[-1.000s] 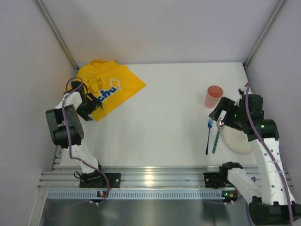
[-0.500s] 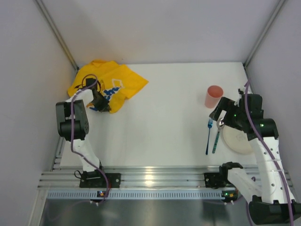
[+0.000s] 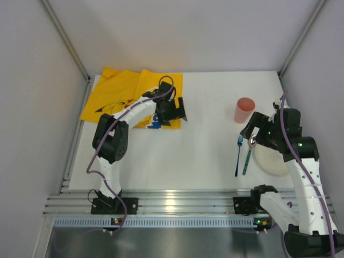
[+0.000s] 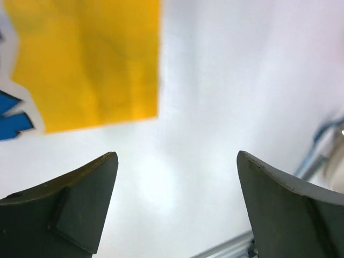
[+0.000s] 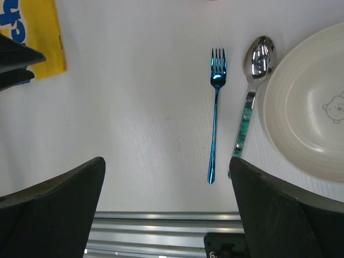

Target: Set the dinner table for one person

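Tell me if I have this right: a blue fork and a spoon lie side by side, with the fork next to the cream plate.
Not quite. The spoon lies next to the cream plate; the blue fork lies on the spoon's other side. The right wrist view shows it.

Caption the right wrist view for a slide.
Open right hand hovers over blue fork, spoon and cream plate on the dinner table.

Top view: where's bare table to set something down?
Widest free patch: the middle, between the yellow mat and the fork. Also near-left, between mat and rail. Crowded on the right: cup, fork, spoon, plate.
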Action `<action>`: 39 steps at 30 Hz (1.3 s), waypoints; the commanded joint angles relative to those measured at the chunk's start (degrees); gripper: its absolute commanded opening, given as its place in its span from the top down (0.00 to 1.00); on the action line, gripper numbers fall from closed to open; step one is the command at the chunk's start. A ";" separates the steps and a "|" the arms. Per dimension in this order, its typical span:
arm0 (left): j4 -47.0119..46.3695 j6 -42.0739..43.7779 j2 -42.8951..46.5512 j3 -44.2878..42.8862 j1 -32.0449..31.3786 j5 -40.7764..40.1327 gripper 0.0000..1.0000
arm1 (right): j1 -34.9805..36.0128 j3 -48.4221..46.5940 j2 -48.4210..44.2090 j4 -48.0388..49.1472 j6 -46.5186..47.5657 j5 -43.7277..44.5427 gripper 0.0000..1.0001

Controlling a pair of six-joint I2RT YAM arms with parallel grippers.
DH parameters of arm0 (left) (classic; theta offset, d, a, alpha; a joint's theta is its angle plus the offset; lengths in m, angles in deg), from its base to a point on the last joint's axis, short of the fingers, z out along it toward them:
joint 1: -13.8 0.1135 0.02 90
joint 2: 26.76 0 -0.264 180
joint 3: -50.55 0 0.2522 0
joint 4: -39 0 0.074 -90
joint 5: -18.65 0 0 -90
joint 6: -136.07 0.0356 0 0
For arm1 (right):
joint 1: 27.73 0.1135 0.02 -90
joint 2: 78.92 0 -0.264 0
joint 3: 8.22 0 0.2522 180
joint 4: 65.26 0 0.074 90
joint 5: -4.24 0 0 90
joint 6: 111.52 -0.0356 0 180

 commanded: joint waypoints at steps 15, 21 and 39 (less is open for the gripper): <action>12.26 2.04 27.37 2.00 2.18 -8.13 0.02 | 12.76 -5.78 20.32 22.29 -7.50 -19.70 0.00; 15.51 -2.34 40.73 15.01 2.27 -10.60 0.02 | 24.83 -26.78 49.14 21.07 -6.88 -16.09 0.00; 31.24 -10.17 63.95 23.55 2.44 -20.61 0.02 | 29.22 -68.91 96.54 4.37 -9.70 -2.81 0.10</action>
